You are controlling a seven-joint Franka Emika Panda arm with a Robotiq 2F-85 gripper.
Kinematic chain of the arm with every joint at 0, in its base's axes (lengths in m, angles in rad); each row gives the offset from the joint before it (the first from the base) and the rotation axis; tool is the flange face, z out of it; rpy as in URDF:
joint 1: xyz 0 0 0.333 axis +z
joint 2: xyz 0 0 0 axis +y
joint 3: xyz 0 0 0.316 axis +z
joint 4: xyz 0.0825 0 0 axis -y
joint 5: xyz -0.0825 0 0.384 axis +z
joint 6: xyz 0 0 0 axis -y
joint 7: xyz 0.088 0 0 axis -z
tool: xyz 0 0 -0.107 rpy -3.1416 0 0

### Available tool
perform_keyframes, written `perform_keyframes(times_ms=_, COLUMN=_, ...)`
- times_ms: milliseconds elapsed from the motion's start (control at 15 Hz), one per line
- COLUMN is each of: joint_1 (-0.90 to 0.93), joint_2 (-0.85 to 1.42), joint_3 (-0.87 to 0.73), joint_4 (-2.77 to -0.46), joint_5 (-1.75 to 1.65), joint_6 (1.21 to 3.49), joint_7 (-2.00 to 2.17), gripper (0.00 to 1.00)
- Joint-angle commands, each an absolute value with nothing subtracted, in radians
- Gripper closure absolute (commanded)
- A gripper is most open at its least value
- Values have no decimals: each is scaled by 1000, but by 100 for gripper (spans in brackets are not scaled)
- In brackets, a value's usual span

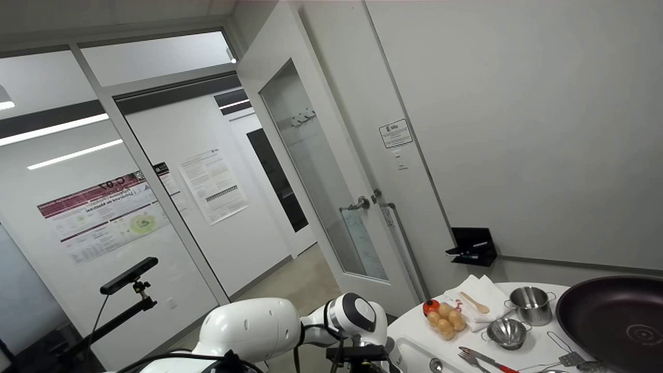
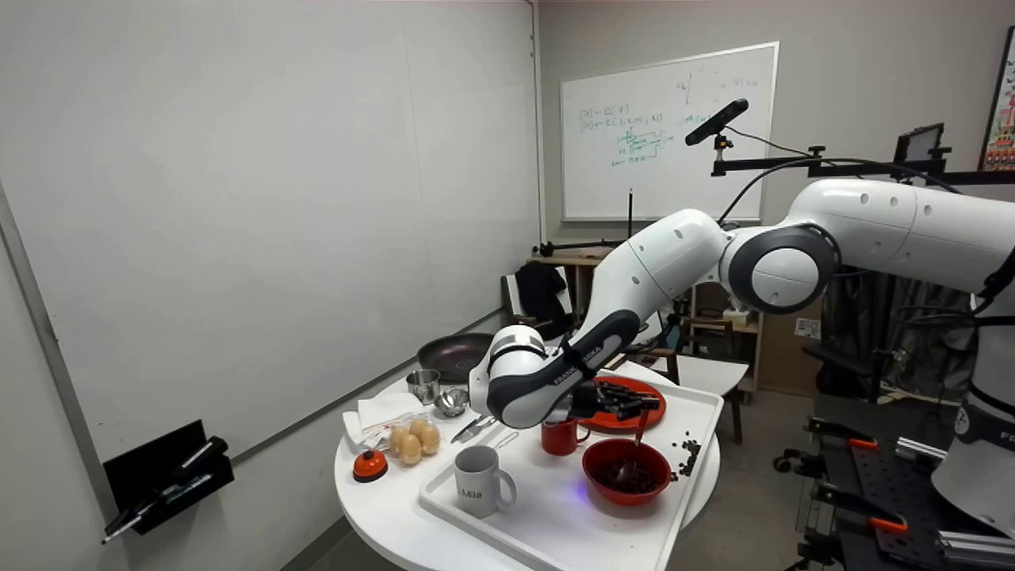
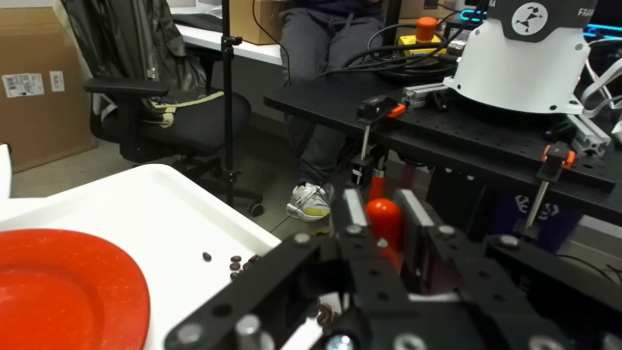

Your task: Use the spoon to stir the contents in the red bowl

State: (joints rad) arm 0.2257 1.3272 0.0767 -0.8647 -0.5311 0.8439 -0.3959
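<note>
In an exterior view the white tray [image 2: 539, 507] lies on the round white table [image 2: 373, 507], its right rim close to the table's edge; open tray floor spreads between the grey mug [image 2: 474, 480] at the near left and the red bowl [image 2: 626, 500], which stands near that right rim; past the tray, the wrist view shows a stretch of floor, then the black bench [image 3: 330, 104] carrying the robot base [image 3: 520, 73], with a seated person [image 3: 311, 53] beyond.

Round the bowl the room is tighter; the red mug [image 2: 560, 439] stands just beside it at the far left, the red plate [image 3: 121, 272] lies on the far side, and loose dark beans [image 2: 691, 454] are strewn between bowl and right rim; further left, off the tray, come brown eggs [image 2: 411, 446], a steel pot [image 2: 423, 386] and a large dark pan [image 2: 452, 361]; the arm [image 2: 666, 254] reaches in from the right over the tray's far part.

In the wrist view the gripper [image 3: 384, 206] has its jaws only a handle's thickness apart, pinching the red spoon [image 2: 641, 428] by its handle; the spoon slants, its top leaning right, its head in the bowl among the dark contents [image 2: 605, 476]; how deep, I cannot tell.
</note>
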Motion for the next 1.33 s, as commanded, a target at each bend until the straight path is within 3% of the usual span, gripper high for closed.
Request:
perform_keyframes(times_ms=0, joint_1=186, joint_2=1303, joint_3=85, joint_4=-929, joint_5=-485, joint_6=852, joint_7=-359, gripper=91)
perform_keyframes(times_ms=867, joint_1=80, joint_2=1223, joint_3=82, joint_4=-1118, joint_5=-354, joint_6=882, joint_7=-229, gripper=91)
perform_keyframes(times_ms=1267, joint_1=134, joint_2=1241, joint_3=96, joint_4=-1045, joint_5=-388, joint_6=898, joint_7=-260, gripper=91)
